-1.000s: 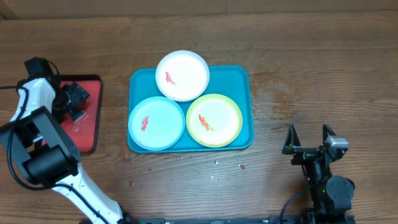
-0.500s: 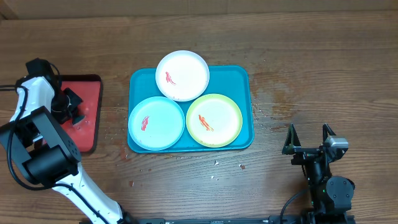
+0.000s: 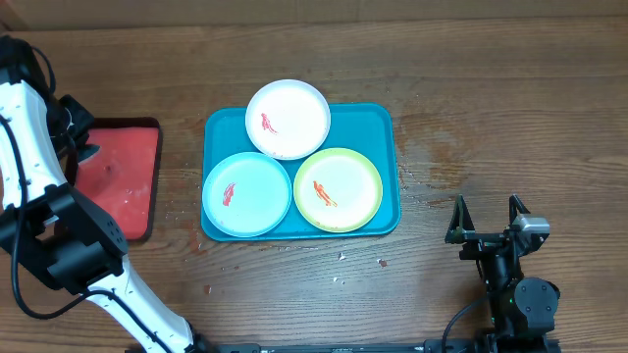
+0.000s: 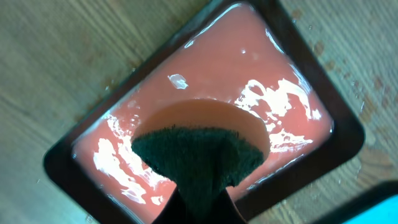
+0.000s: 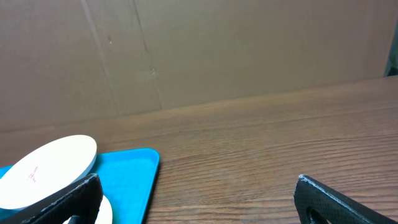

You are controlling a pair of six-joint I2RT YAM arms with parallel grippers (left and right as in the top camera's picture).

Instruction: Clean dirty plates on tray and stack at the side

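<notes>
Up at the left edge of the overhead view, the left gripper (image 3: pixel 82 149) hangs over the red tray (image 3: pixel 123 181), clamped on a green-faced sponge (image 4: pixel 199 155). Centre frame, the white plate (image 3: pixel 287 119), light blue plate (image 3: pixel 246 194) and yellow-green plate (image 3: pixel 338 189) sit on the teal tray (image 3: pixel 378 116). At lower right, the right gripper (image 3: pixel 486 233) stands with its jaws spread wide.

Our left arm (image 3: pixel 29 137) stretched up along nine o'clock, left gripper (image 3: pixel 83 147) clamped tight on a dark sponge (image 4: pixel 199 162), our right arm (image 3: pixel 515 294) low at five o'clock, right gripper (image 3: pixel 486 214) spread wide, pointing toward twelve.

Base of dark sponge (image 4: pixel 198 155) beyond bottom edge
</notes>
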